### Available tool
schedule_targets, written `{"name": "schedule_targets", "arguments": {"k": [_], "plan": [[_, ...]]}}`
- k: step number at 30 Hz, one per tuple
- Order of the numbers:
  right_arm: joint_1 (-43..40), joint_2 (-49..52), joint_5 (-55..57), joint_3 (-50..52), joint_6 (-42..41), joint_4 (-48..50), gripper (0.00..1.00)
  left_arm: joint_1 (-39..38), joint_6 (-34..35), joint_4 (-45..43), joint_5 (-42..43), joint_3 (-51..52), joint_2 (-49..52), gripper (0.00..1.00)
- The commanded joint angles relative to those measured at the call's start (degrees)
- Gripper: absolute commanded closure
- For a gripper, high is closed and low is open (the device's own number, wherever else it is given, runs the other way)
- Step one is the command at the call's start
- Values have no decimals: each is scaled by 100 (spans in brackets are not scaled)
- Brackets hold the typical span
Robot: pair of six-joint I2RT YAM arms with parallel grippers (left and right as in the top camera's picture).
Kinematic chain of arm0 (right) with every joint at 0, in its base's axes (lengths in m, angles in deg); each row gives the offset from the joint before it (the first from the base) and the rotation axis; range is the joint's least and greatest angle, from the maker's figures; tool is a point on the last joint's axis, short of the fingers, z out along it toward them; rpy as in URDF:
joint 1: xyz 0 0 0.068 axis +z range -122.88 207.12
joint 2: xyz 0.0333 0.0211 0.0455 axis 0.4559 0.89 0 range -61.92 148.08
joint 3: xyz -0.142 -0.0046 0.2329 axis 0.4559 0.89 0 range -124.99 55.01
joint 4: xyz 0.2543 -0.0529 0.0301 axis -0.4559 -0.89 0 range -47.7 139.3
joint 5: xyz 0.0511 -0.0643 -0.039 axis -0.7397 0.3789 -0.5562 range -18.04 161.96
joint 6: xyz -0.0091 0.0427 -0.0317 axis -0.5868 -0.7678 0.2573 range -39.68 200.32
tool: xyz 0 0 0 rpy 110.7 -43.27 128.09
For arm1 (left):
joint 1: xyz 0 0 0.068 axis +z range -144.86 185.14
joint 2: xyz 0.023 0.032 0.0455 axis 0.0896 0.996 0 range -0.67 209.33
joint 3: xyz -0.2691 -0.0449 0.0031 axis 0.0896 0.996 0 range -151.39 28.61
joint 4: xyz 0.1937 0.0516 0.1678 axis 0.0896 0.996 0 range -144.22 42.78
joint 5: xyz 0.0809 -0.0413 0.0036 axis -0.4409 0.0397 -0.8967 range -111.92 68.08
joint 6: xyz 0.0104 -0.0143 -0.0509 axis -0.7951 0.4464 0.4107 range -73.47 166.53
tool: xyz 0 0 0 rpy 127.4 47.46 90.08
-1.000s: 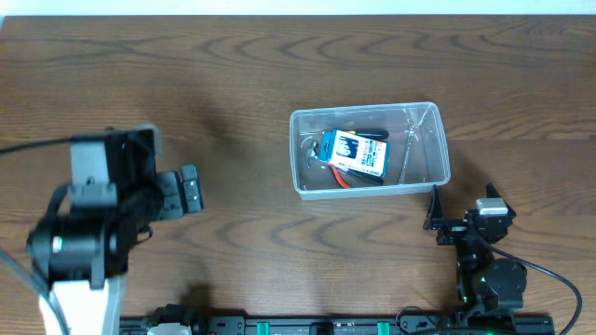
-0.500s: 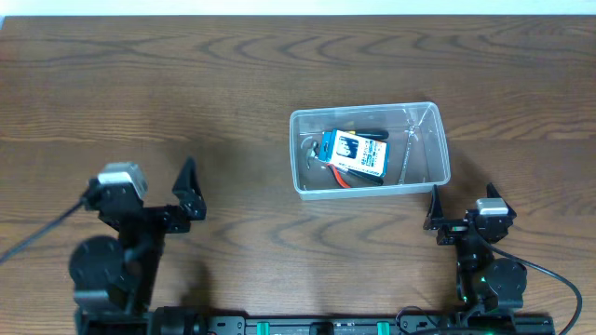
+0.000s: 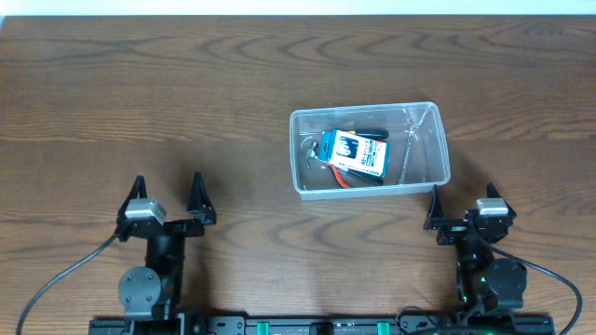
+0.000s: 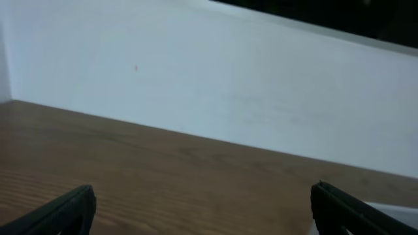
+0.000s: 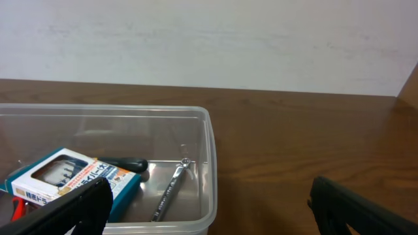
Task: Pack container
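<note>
While both arms sit low at the near edge of the wooden table (image 3: 186,74), the container (image 3: 430,167) stands right of the table's middle, its long side running left to right, just beyond the right arm. Inside it a small blue box (image 3: 354,154) lies flat across a black-handled tool (image 3: 372,135), with red handles (image 3: 349,180) poking out beneath the box on its near side. A slim silver wrench (image 3: 410,149) lies in the right end, apart from the box.

The right gripper (image 3: 462,200) stands wide apart and holds nothing, close to the tub's near right corner without touching it. Its wrist camera looks into the container (image 5: 196,112) at the box (image 5: 68,176) and the wrench (image 5: 168,192). The left gripper (image 3: 169,191) is well off to the left, its jaws also spread wide and empty, over bare wood.
</note>
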Motion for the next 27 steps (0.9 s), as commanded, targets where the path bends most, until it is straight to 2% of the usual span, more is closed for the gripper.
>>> {"name": "schedule_targets", "arguments": {"k": [1,11,24,27], "plan": [[-55,-39,22,11,85,-24,1,63,70,-107,-369,243,-376,2],[-55,-39,22,11,85,-24,1,122,-33,-136,-542,435,-400,2],[-55,-39,22,11,85,-24,1,122,-61,1368,-535,435,-400,2],[-55,-39,22,11,87,-24,1,122,-72,1344,-518,435,-400,2]]}}
